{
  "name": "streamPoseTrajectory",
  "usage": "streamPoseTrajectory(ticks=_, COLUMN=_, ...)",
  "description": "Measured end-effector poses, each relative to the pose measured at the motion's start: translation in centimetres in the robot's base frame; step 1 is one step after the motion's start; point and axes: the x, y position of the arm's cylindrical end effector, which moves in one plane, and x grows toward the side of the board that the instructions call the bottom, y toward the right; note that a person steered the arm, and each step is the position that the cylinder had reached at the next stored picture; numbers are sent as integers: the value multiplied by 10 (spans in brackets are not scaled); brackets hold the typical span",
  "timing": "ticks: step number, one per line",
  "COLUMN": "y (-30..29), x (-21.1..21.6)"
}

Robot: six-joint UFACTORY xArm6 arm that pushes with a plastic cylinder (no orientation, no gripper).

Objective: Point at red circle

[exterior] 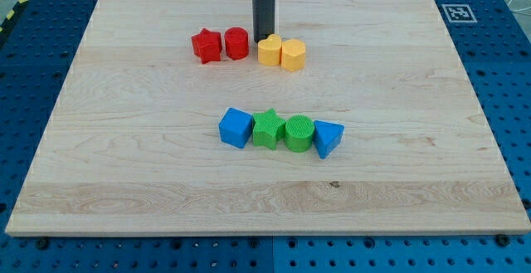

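Note:
The red circle [236,43] sits near the view's top, right of a red star [206,46]. My tip [263,38] comes down from the view's top and rests close behind a yellow heart [269,50], just right of the circle. A yellow hexagon [293,55] touches the heart on its right.
A row of blocks lies in the board's middle: a blue cube [236,127], a green star [266,129], a green circle [299,133] and a blue triangle [327,137]. The wooden board [124,165] lies on a blue perforated table.

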Motion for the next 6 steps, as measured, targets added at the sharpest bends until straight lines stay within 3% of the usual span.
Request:
streamPoseTrajectory(ticks=3, y=3, x=8)
streamPoseTrajectory(ticks=6, y=-27, x=-42)
